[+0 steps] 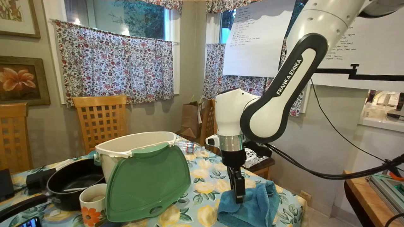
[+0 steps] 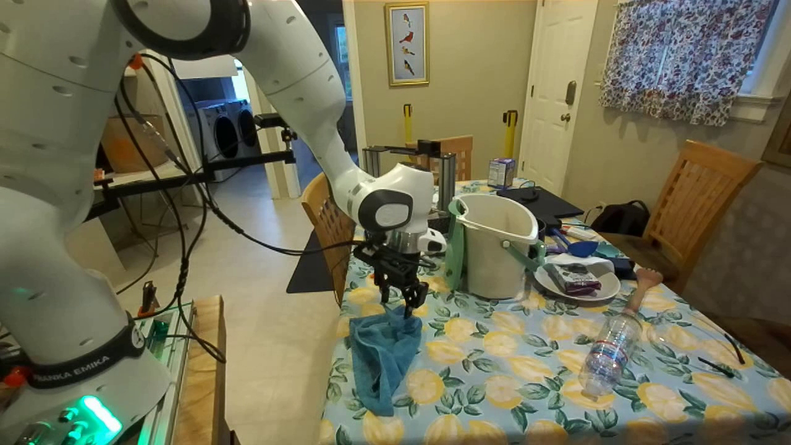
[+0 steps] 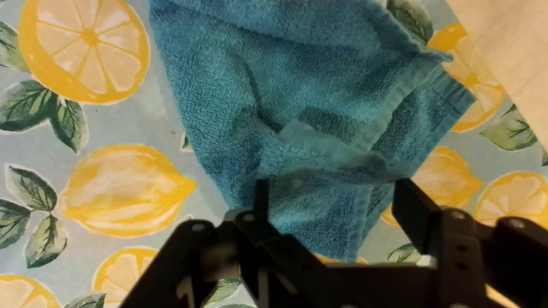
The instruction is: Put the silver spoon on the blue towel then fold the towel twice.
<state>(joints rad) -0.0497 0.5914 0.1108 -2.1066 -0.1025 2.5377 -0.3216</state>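
On a lemon-print tablecloth (image 2: 525, 358), the blue towel (image 2: 383, 352) lies rumpled beneath the gripper (image 3: 334, 192), fingers (image 3: 419, 209) parted astride a raised fold. Folding appears in hand; the next move calls for a pinch and pull across. A spoon shows.

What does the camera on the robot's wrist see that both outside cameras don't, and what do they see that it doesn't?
Only the wrist view gets so close to the blue towel that its tiny fuzzy loops and a narrow band along one edge show.

Only the exterior views, both of them, show the white bin, plastic bottle, wooden chairs and flowery curtains.

All three share the blue towel, the lemon tablecloth and the black gripper, its fingers apart in the wrist view.
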